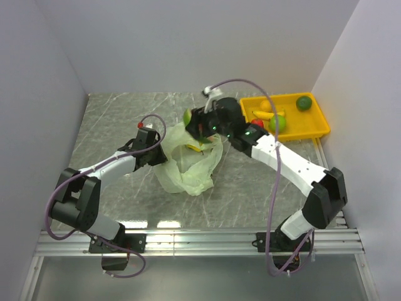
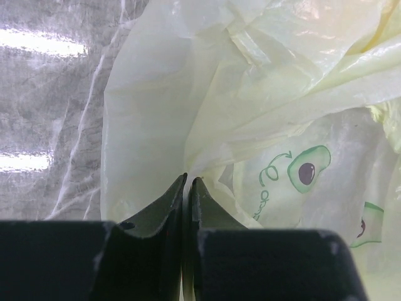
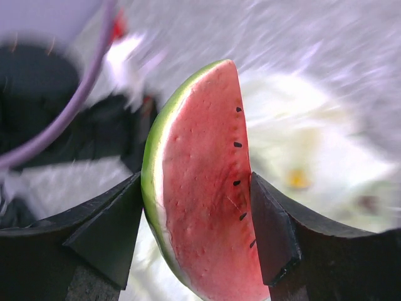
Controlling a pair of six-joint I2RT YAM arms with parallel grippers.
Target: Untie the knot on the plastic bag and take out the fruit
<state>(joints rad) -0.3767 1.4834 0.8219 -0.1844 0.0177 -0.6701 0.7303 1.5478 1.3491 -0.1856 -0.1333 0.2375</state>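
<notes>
Watermelon slice (image 3: 200, 188), red flesh with black seeds and a green rind, fills the right wrist view, clamped upright between the right gripper's (image 3: 194, 183) two black fingers (image 3: 109, 232), which press on its rind and its straight cut edge. From the overhead camera the right gripper (image 1: 198, 125) hangs with the slice (image 1: 188, 117) just above the far edge of the plastic bag (image 1: 188, 166). This pale green, crinkly bag lies slumped near the middle of the grey marbled table (image 1: 125, 119). A small yellow shape (image 1: 194, 148) shows inside the bag, too small to name. The left gripper (image 1: 158, 149) sits at the bag's left side. In its wrist view, the left gripper (image 2: 190, 182) has its jaws drawn together to a hair's gap, pinching a fold of the bag's thin film (image 2: 150, 125). An avocado print (image 2: 307, 169) is visible on the plastic. To the right of the bag, well apart from it, a yellow tray (image 1: 294, 135) sits against the right wall. It holds a banana (image 1: 263, 114), a red apple (image 1: 257, 123), a light green apple (image 1: 277, 123) and a dark green round fruit (image 1: 304, 102).
</notes>
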